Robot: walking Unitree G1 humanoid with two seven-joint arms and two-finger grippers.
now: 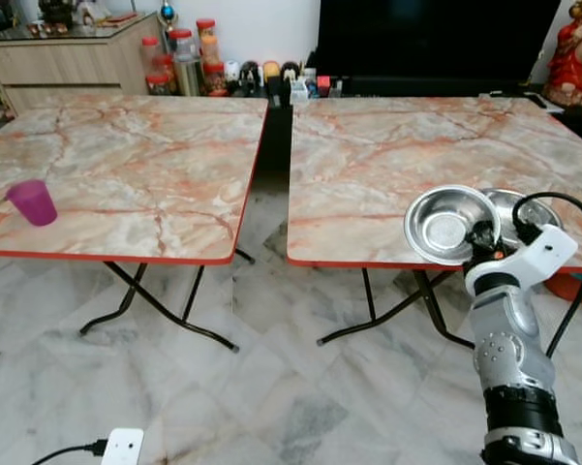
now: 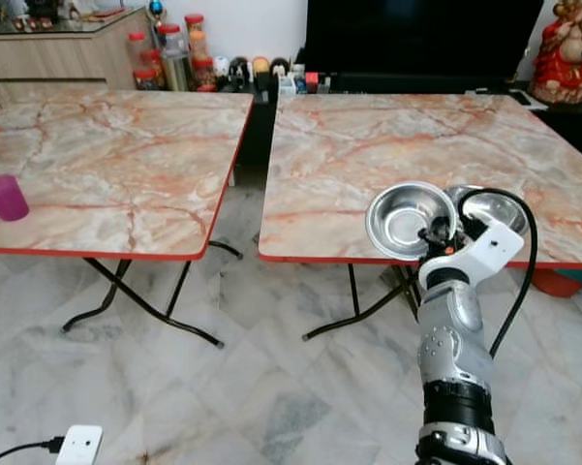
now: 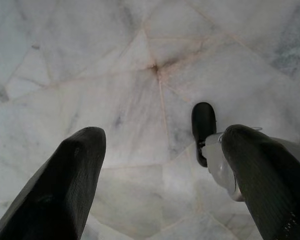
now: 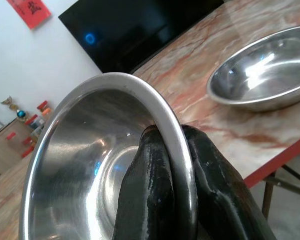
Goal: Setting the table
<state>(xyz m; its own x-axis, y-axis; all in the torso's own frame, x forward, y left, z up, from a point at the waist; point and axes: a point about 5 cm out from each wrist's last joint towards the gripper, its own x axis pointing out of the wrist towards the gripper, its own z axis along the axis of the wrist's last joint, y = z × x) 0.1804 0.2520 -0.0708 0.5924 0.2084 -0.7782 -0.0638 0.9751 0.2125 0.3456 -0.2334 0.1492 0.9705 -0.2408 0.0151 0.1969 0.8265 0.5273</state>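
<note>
— Where's the steel bowl (image 1: 451,224)?
— Tilted on edge over the right table's (image 1: 387,155) near edge, hollow facing up and back toward the robot; right gripper (image 4: 172,165) pinches its rim.
— Left gripper (image 3: 159,170)?
— Spread wide, holding nothing.

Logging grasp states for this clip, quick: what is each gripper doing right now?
Left gripper: open, holding nothing, hanging over the floor.
Right gripper: fingers shut on the rim of a steel bowl.

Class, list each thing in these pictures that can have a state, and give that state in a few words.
Held steel bowl: tilted, rim pinched, above right table's edge.
Second steel bowl: upright, on right table.
Purple cup: upright, on left table.
Right gripper: shut on bowl.
Left gripper: open, over floor.
</note>
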